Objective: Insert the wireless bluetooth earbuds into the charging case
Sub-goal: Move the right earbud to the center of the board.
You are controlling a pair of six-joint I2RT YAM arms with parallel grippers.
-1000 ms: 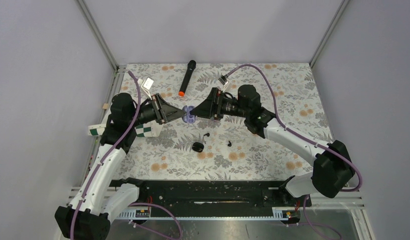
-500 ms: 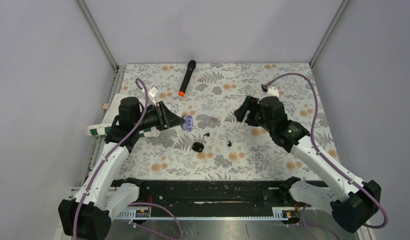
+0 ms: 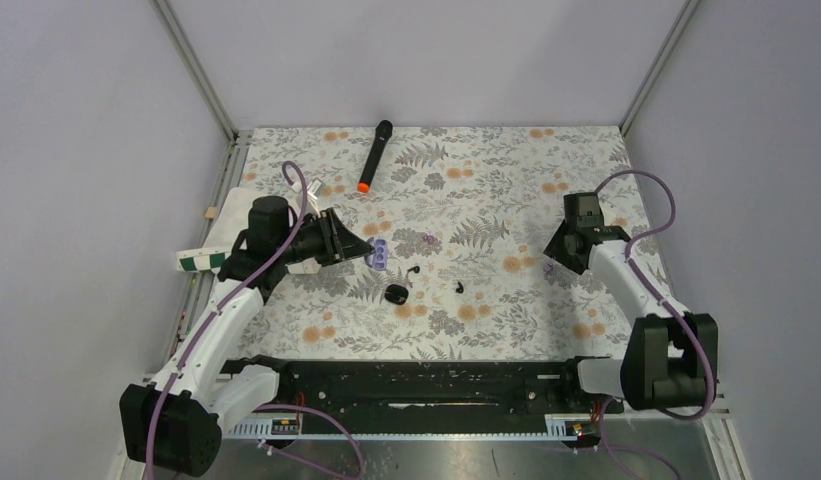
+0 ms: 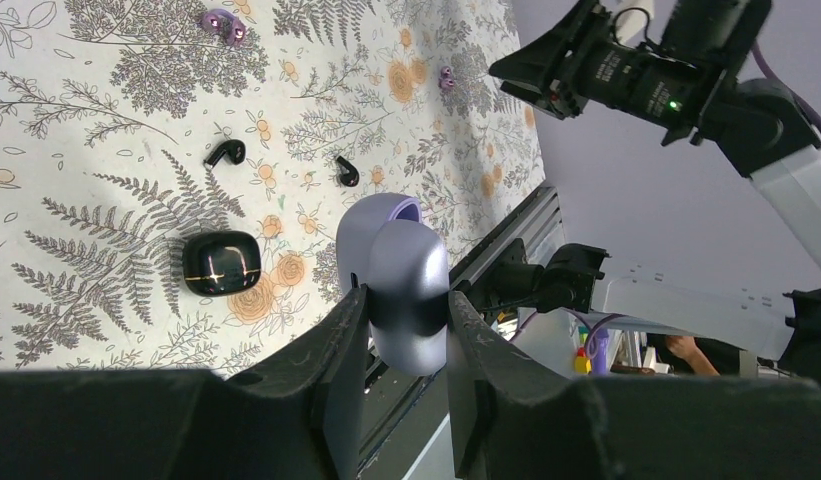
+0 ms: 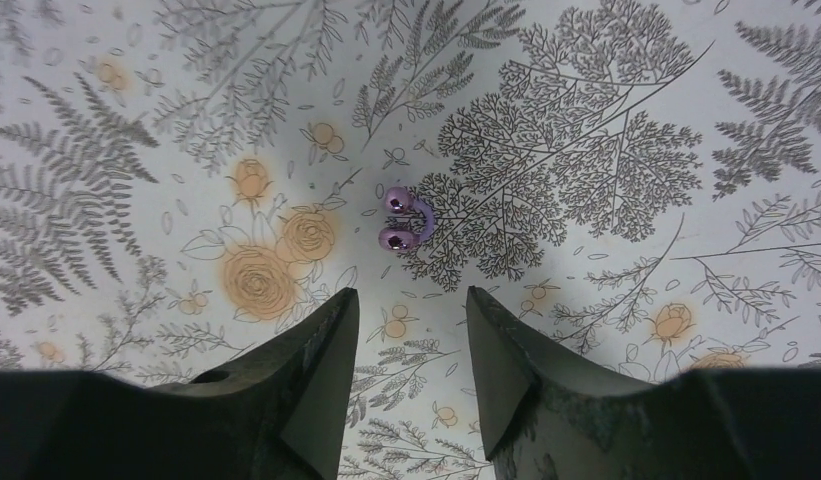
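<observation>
On the left half of the floral-patterned desk (image 3: 506, 170), we see the left end effector (image 3: 370, 250) clamped on a smooth lilac pebble-shaped case (image 3: 382, 254). From the left wrist view its two fingers (image 4: 331, 350) press the sides of that lilac case (image 4: 398, 285), whose rounded body sticks out past the fingertips, above the desk.

Just nearer the arm bases than that grip, the small glossy black rounded charging case (image 3: 395, 293) lies flat on the desk, touched by neither arm. In the left wrist view it appears closed (image 4: 221, 263). The two tiny black earbuds lie on the desk outside it. One black earbud (image 3: 414, 269) sits just beside the black case on its far right side. The other black earbud (image 3: 459, 287) lies further right, apart from both.

A tiny lilac earbud (image 3: 427, 239) rests a little farther back than the black ones.

Over on the right side, well apart from the black things, the right end effector (image 3: 558, 252) points down at the desk. Its wrist view shows the jaws standing partly apart with nothing between them (image 5: 406, 300), and a second tiny lilac earbud (image 5: 404, 220) on the desk just beyond the fingertips.

At the far side lies a black handheld microphone with an orange end (image 3: 374, 155).
</observation>
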